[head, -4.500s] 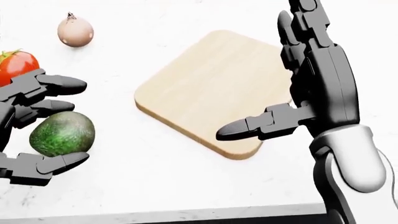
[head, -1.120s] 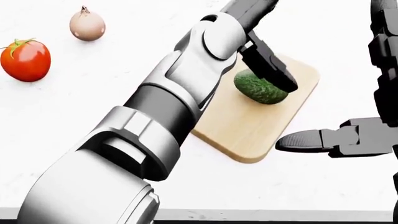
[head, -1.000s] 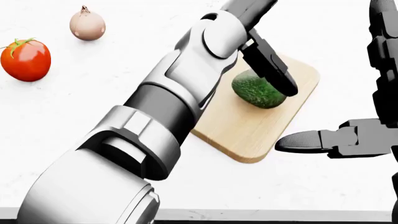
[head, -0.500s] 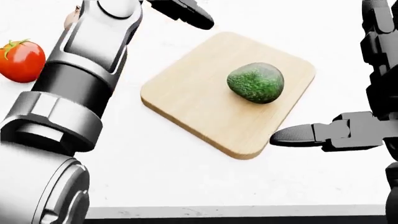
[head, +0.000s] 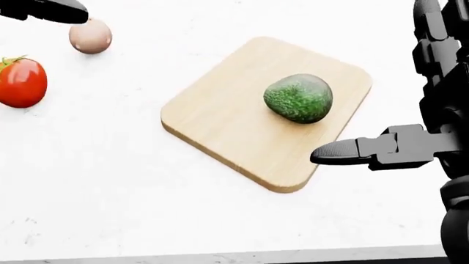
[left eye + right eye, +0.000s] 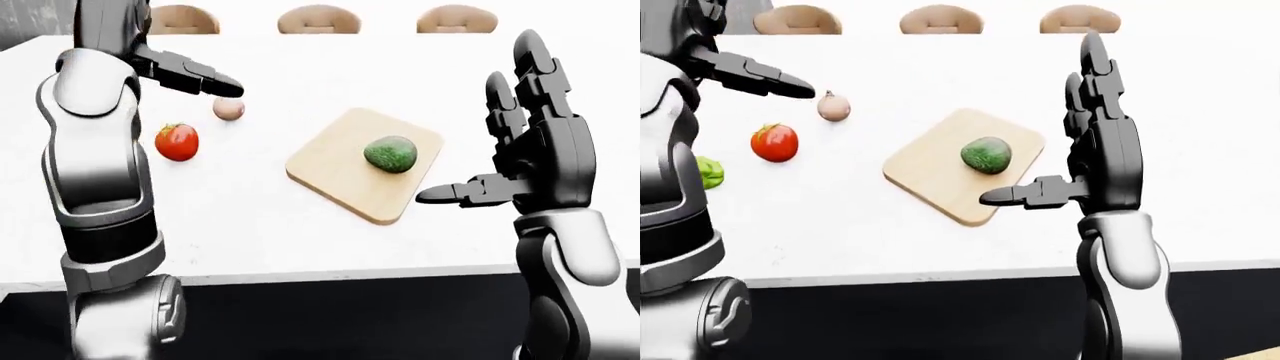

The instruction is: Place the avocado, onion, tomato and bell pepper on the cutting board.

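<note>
The green avocado lies free on the wooden cutting board, towards the board's right side. The red tomato and the pale onion lie on the white table, left of the board. The green bell pepper shows partly behind my left arm at the left of the right-eye view. My left hand is open and empty, raised over the onion. My right hand is open and empty, fingers up, its thumb pointing at the board's near corner.
The white table ends in a near edge at the bottom of the head view. Three wooden chair backs stand along the table's top side. My left arm stands tall at the left.
My left hand carried the avocado to the board, let it go, and drew back up and left to above the onion. The avocado now rests on the board. My right hand moved right.
</note>
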